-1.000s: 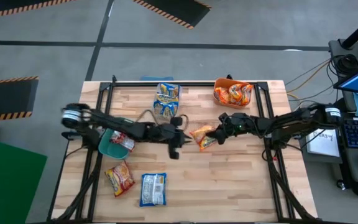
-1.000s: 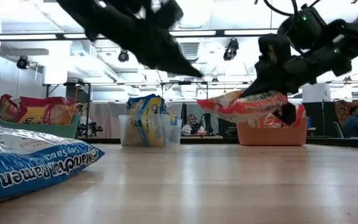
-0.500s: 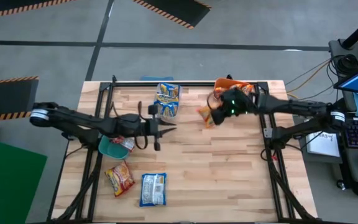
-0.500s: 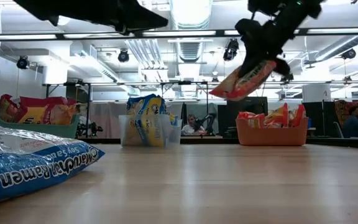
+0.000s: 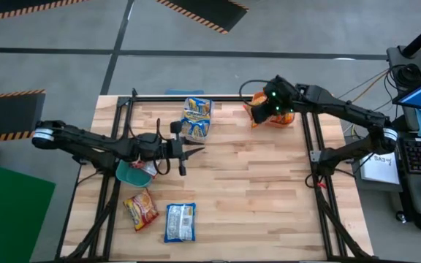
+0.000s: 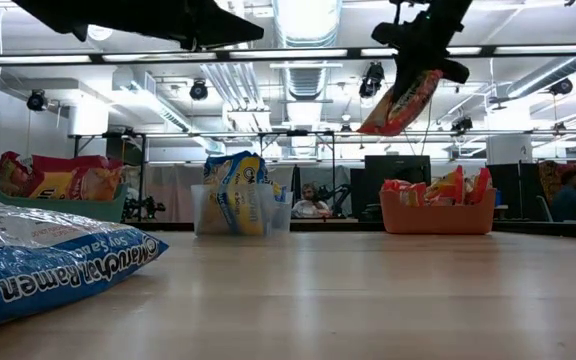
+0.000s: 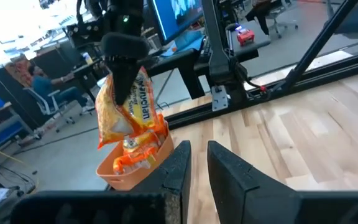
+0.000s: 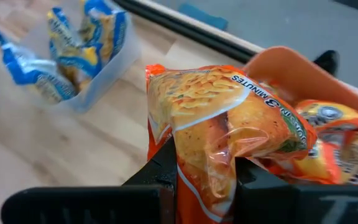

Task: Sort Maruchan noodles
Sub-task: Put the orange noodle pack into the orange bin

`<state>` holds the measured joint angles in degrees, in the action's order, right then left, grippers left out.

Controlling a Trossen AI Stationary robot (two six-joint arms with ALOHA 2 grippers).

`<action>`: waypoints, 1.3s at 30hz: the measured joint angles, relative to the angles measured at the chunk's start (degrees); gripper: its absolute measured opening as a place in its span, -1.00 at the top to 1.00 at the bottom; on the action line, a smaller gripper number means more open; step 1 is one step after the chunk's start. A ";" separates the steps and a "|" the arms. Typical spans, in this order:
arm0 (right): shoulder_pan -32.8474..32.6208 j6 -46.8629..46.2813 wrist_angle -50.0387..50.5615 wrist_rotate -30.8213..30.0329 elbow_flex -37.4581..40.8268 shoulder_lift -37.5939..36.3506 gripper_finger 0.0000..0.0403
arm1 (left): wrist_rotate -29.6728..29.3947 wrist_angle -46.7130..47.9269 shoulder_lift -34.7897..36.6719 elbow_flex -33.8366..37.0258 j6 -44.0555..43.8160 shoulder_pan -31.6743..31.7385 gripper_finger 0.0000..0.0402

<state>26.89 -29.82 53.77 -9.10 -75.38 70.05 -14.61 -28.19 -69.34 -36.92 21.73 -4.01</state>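
At about eight o'clock on the wooden table (image 5: 269, 197) lie an orange-red packet (image 5: 140, 209) and, just right of it, a blue packet (image 5: 180, 222). Above them, near nine o'clock, the teal bin (image 5: 125, 173) holds a red-and-white packet (image 5: 145, 167), and the left gripper (image 5: 194, 151) hovers beside it, empty, its fingers (image 7: 229, 171) nearly together. At twelve o'clock the clear bin (image 5: 195, 117) carries blue-and-yellow packets (image 6: 232, 190). Toward one o'clock the right gripper (image 5: 258, 111) is clamped on an orange packet (image 8: 219, 134), holding it in the air over the left edge of the orange bin (image 6: 438, 218), which already contains more orange packets (image 8: 334, 146).
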 joint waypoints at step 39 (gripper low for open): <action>19.07 8.48 9.91 -6.39 -8.63 31.12 0.78 | 0.19 -5.79 -4.97 -5.49 12.96 6.54 0.82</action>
<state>45.95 -21.34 63.67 -15.49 -84.01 101.17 -14.42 -33.98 -74.31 -42.41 34.69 2.52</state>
